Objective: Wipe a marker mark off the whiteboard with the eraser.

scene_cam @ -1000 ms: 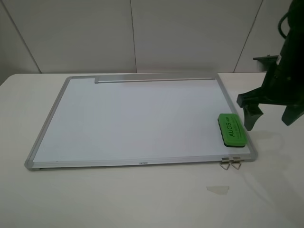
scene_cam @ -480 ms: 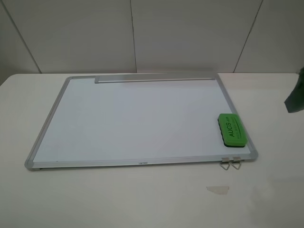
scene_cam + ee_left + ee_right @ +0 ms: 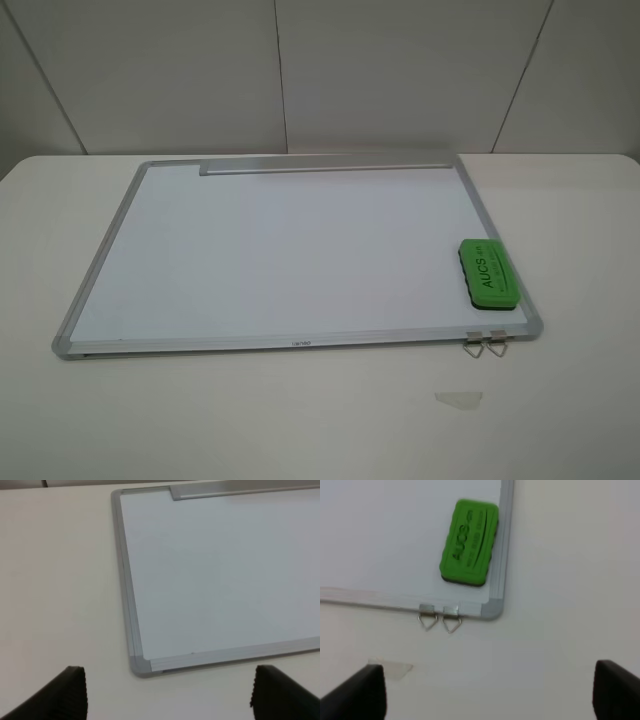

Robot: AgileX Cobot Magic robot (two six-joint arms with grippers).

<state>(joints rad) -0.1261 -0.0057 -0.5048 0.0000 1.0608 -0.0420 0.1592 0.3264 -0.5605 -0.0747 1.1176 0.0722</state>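
The whiteboard [image 3: 290,250] lies flat on the table, its tray strip [image 3: 325,165] along the far edge. Its surface looks blank; no marker mark shows in any view. The green eraser [image 3: 488,271] rests on the board by the near right corner, also seen as the eraser [image 3: 469,542] in the right wrist view. My right gripper [image 3: 487,690] hovers open over bare table off that corner, apart from the eraser. My left gripper [image 3: 167,695] is open near the board's near left corner [image 3: 141,664]. Neither arm appears in the exterior high view.
Two metal clips [image 3: 485,343] stick out from the board's near edge at the right. A pale tape scrap [image 3: 458,398] lies on the table in front of them. A white wall stands behind the table.
The right arm, beside the eraser a second ago, has pulled away to the right and out of the exterior high view. The eraser has not moved.
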